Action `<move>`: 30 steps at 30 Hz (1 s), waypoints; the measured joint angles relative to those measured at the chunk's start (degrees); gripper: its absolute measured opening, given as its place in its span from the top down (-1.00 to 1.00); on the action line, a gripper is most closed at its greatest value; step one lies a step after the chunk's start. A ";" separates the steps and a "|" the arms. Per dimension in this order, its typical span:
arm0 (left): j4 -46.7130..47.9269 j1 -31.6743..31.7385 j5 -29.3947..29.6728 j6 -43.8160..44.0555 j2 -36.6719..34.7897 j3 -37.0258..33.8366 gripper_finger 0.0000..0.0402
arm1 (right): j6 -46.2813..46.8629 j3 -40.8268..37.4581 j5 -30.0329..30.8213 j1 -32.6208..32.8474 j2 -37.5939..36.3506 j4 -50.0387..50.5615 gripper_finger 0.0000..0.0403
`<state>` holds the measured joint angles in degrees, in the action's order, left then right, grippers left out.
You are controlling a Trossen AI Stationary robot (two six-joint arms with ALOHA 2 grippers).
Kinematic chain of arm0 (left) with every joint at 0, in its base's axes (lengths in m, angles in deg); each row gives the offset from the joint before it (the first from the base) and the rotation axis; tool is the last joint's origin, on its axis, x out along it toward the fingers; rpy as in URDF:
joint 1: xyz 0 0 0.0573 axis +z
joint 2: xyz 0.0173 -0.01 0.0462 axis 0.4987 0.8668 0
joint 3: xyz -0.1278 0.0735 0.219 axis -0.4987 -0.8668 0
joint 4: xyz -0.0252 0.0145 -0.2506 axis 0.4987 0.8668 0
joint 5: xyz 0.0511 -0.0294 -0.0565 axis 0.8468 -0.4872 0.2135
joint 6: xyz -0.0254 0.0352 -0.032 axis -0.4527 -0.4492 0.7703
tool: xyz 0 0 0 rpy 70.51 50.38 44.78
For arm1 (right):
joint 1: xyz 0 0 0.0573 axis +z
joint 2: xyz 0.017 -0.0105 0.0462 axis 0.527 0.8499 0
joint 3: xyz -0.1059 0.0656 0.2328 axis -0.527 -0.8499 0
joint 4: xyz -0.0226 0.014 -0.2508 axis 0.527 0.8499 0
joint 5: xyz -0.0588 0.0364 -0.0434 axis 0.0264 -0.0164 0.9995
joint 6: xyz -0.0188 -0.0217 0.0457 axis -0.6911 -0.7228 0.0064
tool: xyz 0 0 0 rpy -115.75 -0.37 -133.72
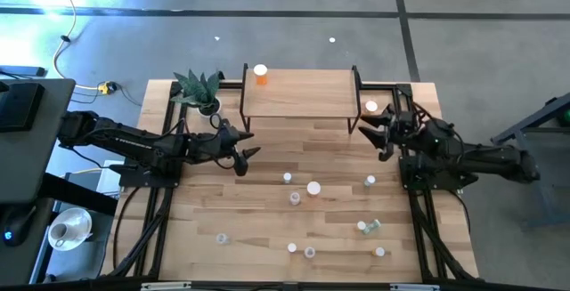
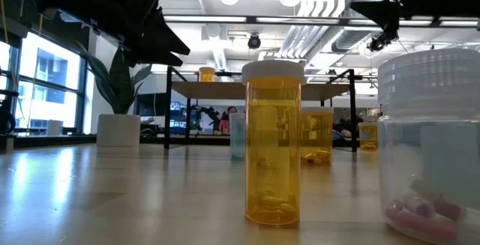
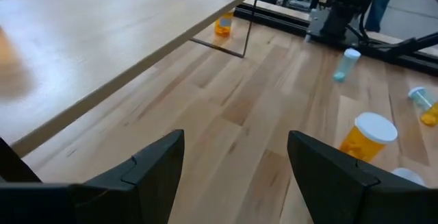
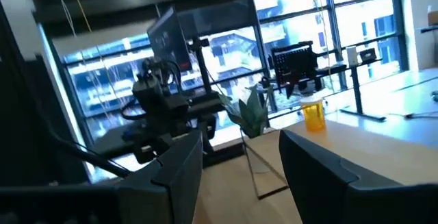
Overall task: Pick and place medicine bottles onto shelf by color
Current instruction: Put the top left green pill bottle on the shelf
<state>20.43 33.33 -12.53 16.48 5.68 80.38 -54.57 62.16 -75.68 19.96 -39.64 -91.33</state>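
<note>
On the shelf [image 1: 298,91], 1 orange bottle [image 1: 260,74] stands at the far left corner; a second capped bottle [image 1: 371,108] sits on the bench [image 1: 267,175] just beside the shelf's right legs. About 10 more bottles lie scattered over the near half of the bench, among them a large white-capped one [image 1: 313,188] mid-bench and a tipped pair [image 1: 369,227] near the right; some are too small to tell colour. From table height, 1 orange bottle [image 2: 273,144] stands upright close by.

Left end effector [image 1: 246,153] hangs over bare bench in front of the shelf's left legs, fingers partly apart, holding nothing. Right end effector [image 1: 378,135] hovers by the shelf's right legs, fingers partly apart, also empty as far as the wrist view shows.

Risks, as I judge them: both arms flank the thin shelf legs, so a sideways swing could knock the shelf and topple the placed bottle. Bottles lying on their sides may roll from a grip. The plant [image 1: 201,88] crowds the left arm's path.
</note>
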 joint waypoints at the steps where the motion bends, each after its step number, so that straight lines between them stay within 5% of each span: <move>1: 0.05 0.00 -0.02 -0.72 -0.24 0.00 -0.25 | -1.19 1.37 -0.04 0.00 1.96 0.29 0.08; 12: 0.49 -0.01 0.09 -3.12 -3.36 0.00 -0.25 | -5.37 18.53 -7.98 0.00 24.01 15.72 0.08; 21: 0.42 0.01 0.13 -3.10 -3.51 0.00 -0.25 | -9.33 25.51 -19.06 0.16 39.75 16.61 0.08; 30: 0.38 0.01 0.28 -3.10 -3.51 0.02 -0.25 | -16.87 33.20 -19.52 4.87 54.60 16.59 0.08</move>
<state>20.81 33.33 -12.25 13.38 2.17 80.40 -71.44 95.36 -95.20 24.83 14.96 -74.74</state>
